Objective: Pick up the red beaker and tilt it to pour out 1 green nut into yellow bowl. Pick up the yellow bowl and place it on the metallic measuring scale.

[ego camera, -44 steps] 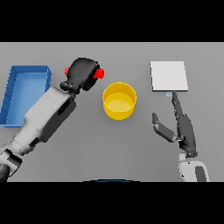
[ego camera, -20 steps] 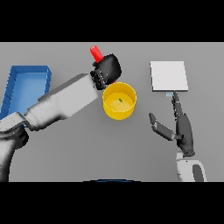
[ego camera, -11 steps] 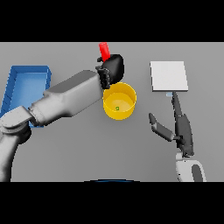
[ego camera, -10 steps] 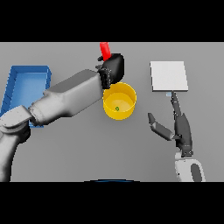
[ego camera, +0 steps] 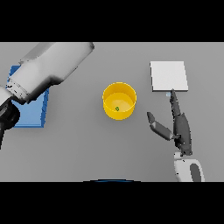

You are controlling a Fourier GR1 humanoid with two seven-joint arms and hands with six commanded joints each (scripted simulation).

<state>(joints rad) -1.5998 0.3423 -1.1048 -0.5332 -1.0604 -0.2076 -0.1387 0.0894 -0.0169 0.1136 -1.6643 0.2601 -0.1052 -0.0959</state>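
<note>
Head view shows the yellow bowl [ego camera: 119, 101] standing upright near the middle of the grey table [ego camera: 87, 144], with a small green nut [ego camera: 117, 109] lying on its floor — so, judging from how things lie, the pouring step looks done and the step in hand is the bowl's move to the scale. The scale [ego camera: 169, 76] is a pale square plate at the far right of the table, well apart from the bowl and with nothing on it. The right hand [ego camera: 177, 127] rests just in front of the scale, to the right of the bowl, its fingers straight and pointing away toward the plate, thumb spread out to the side toward the bowl; it holds nothing and touches neither. The next move probably calls for that hand to swing over to the bowl, close on its rim or wall, lift it level so the nut stays in, and set it squarely on the plate. The left arm [ego camera: 48, 70] crosses the upper left corner, but its hand is cut off by the picture's edge — it cannot be seen at all, and neither can the red beaker. The arm also covers much of a blue tray [ego camera: 30, 114] at the left edge, whose contents cannot be made out.
</note>
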